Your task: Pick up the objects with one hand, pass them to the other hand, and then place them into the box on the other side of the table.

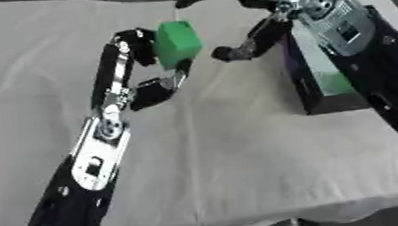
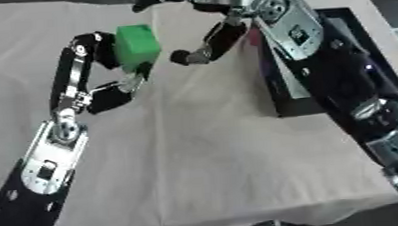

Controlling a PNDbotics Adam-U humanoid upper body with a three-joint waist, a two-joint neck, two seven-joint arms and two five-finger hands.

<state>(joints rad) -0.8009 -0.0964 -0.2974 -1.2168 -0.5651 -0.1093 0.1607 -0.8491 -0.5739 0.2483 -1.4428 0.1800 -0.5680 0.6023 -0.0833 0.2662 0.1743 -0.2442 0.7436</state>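
The green block (image 1: 178,42) sits in the left hand (image 1: 146,63), held up over the middle of the worktop (image 1: 240,147) with fingers behind it and the thumb curled under its lower edge. In the left eye view the right hand (image 1: 250,36) reaches in from the upper right, its fingers spread and holding nothing, one dark fingertip just beside the block but apart from it. The dark box (image 1: 324,91) lies on the right side of the worktop, directly under the right forearm.

In the right eye view the block (image 2: 136,46) shows the same way, pinched by the left hand (image 2: 103,66), and the right hand (image 2: 210,31) is open near it with a clear gap between them. The box (image 2: 346,34) shows its open top beyond the arm; something pale green seems to lie inside, though I cannot make it out.

The handover looks about to happen, and the risk is in its timing: if the left hand lets go before the right hand has closed round the block, the block would likely drop onto the cloth. The right forearm also covers much of the box, so the arm must clear its near wall before lowering
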